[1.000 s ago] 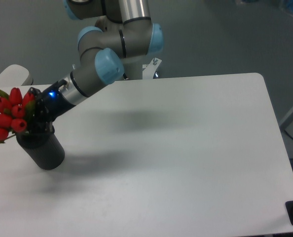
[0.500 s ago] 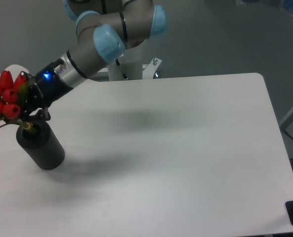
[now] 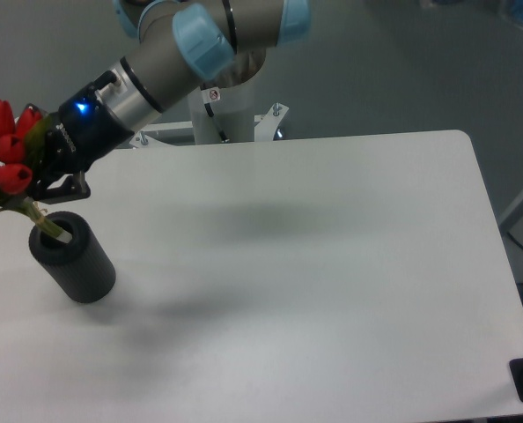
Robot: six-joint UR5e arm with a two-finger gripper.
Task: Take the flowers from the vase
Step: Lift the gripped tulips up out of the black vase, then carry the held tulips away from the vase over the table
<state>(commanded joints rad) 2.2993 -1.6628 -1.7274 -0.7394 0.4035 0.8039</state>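
The white rectangular table [image 3: 332, 264] fills most of the frame, bare to the right and below. From upper centre the grey arm with pale blue joints [image 3: 200, 35] reaches down-left. At left, the matte dark grey cylindrical vase [image 3: 75, 260] stands near the table's left edge. Above it the black two-finger gripper [image 3: 46, 189] clamps the bunch of red tulip buds with green stems [image 3: 6, 159]. The stems slant down-right, their tips just inside the vase mouth; open room lies upward.
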